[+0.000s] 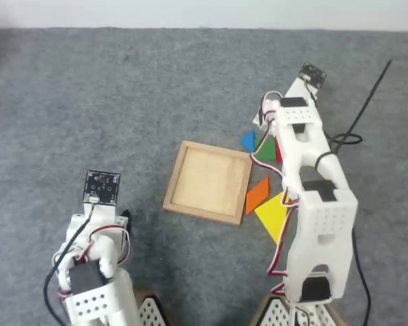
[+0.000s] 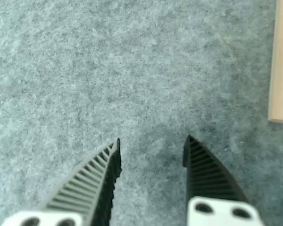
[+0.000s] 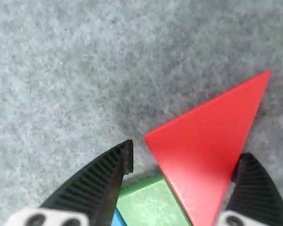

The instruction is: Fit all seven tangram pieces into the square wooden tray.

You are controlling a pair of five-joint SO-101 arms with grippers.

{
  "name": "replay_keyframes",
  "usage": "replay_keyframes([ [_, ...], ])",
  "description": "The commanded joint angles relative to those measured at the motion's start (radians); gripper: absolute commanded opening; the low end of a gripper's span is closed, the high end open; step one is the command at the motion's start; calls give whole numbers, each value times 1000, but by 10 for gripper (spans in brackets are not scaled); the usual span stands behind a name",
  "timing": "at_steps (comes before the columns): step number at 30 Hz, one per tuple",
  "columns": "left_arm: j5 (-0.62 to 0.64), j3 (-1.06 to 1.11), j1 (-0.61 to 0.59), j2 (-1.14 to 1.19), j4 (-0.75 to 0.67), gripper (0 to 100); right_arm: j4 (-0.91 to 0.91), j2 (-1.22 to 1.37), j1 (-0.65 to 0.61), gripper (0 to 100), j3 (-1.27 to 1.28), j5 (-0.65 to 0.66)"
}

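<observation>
With my right claw (image 3: 185, 157) released astride the red triangle (image 3: 205, 141), lying on the counter (image 1: 88, 102) near the wooden tray (image 1: 175, 175), I am aiming to pinch it alone, avoiding the green piece (image 3: 146, 202) touching it.

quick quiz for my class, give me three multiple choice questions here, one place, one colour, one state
1. Where is the orange piece relative to the tray? A inside it B outside, beside its edge C on its rim
2. What colour is the triangle inside the right gripper? A red B purple C white
3. The tray is: A empty B half filled C full
Answers: B, it lies just off the tray's side; A, red shows between its fingers; A, only bare wood inside.
</observation>
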Motion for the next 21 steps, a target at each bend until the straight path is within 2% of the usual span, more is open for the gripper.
replay_keyframes([
  [1,8,-12,3,-18,2,209,94,50,38,322,-109,-41],
  [11,8,-12,3,-18,2,209,120,73,62,316,-147,-135],
  [17,8,-12,3,-18,2,209,120,73,64,158,-147,-107],
  [21,8,-12,3,-18,2,209,130,73,59,128,-147,-43],
])
